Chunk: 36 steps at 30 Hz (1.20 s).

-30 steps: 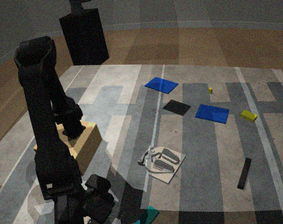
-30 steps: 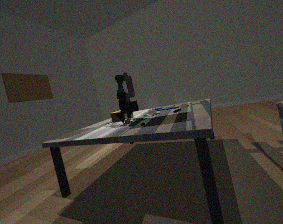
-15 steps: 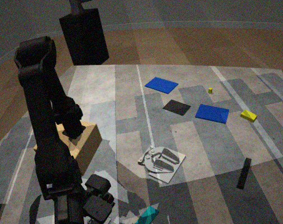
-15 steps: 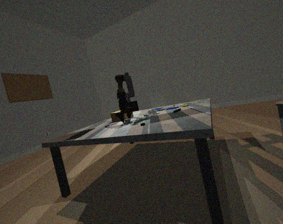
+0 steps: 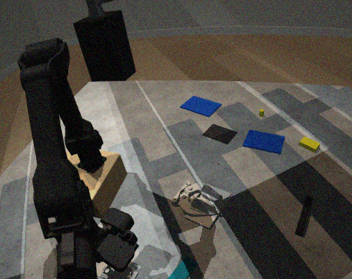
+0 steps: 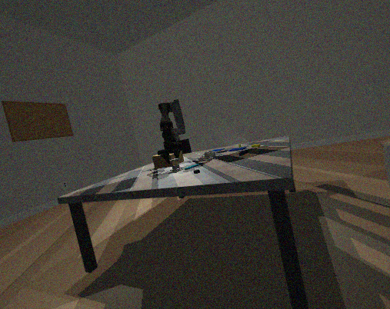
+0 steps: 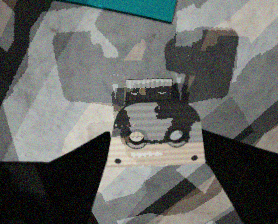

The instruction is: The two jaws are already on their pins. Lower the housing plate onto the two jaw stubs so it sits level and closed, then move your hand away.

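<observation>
My gripper (image 7: 153,134) has its two black fingers far apart, shut on the side edges of the pale, ridged housing plate (image 7: 156,156). The plate has two small dark holes near its front edge. Two round pin heads (image 7: 136,136) (image 7: 176,135) with dark rings show at its middle. A rounded ridged part (image 7: 145,119) and a dark toothed part (image 7: 149,83) lie beyond them, broken up by shadow. In the top view the assembly (image 5: 119,271) is mostly cut off below the arm. Whether the plate rests level on both jaw stubs cannot be told.
A teal strip (image 7: 135,6) (image 5: 180,270) lies beyond the assembly. A wooden box (image 5: 112,182) stands behind the arm. A metallic assembly on a pale base (image 5: 199,220), two blue plates (image 5: 200,106) (image 5: 264,141), a black plate (image 5: 220,134), yellow blocks (image 5: 309,144) (image 5: 261,112) and a black bar (image 5: 304,216) lie farther off.
</observation>
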### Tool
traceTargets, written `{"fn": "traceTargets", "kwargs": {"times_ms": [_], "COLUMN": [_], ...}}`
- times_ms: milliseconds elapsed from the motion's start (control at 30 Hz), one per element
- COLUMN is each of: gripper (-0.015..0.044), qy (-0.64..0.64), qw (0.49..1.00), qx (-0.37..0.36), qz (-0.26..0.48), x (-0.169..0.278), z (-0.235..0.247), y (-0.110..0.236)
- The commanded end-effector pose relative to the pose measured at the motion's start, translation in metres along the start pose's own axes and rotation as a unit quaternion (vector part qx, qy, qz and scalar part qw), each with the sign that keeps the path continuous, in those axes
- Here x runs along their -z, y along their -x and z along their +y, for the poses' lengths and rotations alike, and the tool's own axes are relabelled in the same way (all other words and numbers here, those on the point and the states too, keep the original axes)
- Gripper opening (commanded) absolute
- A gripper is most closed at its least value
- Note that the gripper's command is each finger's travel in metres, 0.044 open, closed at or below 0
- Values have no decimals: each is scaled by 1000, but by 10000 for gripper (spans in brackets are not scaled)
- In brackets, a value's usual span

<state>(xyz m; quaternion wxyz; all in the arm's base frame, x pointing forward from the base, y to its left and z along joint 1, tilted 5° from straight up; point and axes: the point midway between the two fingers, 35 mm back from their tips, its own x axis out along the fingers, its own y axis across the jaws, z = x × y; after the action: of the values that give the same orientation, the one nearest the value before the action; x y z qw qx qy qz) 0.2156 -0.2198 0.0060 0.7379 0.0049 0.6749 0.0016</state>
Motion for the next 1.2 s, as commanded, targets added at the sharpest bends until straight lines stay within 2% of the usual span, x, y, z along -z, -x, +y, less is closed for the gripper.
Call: {"fn": "traceTargets", "kwargs": {"times_ms": [0,267,467,1167], "gripper": [351,351,351,351], "qy": [2,1,0,-14], "qw": [1000,1000,1000,1000], "qx": [2,2,2,-1], "qz": [-4,-4,-4,-2], "x": [-2,0,-3,-39], "z": [-2,0,4,65], "y": [13,37,37,37]}}
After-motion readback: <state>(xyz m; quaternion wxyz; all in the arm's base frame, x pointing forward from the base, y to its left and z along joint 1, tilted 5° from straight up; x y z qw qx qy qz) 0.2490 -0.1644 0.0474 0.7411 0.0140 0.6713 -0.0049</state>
